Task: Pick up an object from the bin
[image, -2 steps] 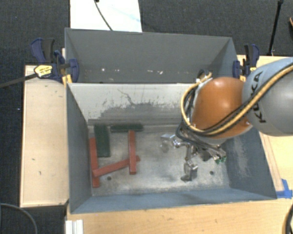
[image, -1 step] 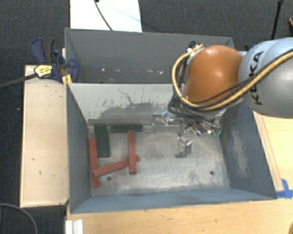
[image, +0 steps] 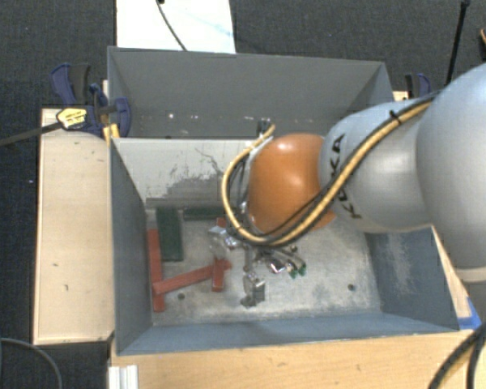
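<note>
My gripper (image: 252, 292) hangs low over the bin's floor, a little front of centre, under the arm's orange cover. Just to its left lies a red H-shaped tool (image: 191, 279); one bar runs along the left wall and another reaches toward the gripper, to a second upright bar a short way from it. A dark green block (image: 172, 235) stands behind the red tool near the left wall. The small green spots on the gripper's right are tips of its own fittings. I see nothing held by the gripper.
A small silvery thing (image: 222, 234) lies behind the gripper, partly under the cover. The arm and its cables hide the bin's middle and back right. Bare grey floor shows at the front right.
</note>
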Controlling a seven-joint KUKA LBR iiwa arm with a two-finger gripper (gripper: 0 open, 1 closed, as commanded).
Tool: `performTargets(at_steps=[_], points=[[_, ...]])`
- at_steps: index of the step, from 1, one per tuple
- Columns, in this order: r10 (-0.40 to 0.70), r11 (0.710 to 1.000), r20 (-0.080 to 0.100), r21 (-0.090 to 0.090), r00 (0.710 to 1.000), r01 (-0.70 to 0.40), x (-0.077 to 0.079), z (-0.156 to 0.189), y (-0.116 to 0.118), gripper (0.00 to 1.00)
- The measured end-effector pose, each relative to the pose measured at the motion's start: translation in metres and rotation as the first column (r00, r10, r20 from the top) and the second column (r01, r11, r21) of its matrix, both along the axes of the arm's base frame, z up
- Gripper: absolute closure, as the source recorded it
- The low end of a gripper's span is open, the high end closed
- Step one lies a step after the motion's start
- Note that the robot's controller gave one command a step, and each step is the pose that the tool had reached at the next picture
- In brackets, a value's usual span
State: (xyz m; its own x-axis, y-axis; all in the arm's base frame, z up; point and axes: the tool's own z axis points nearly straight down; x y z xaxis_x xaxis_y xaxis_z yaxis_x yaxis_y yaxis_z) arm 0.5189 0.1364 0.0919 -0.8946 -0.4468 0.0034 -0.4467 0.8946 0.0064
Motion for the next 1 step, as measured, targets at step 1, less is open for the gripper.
performTargets(at_steps=[1], points=[[0.111,0.994,0.010,0.000,0.994,-0.111,0.0427,-0.0217,0.0741,0.00]])
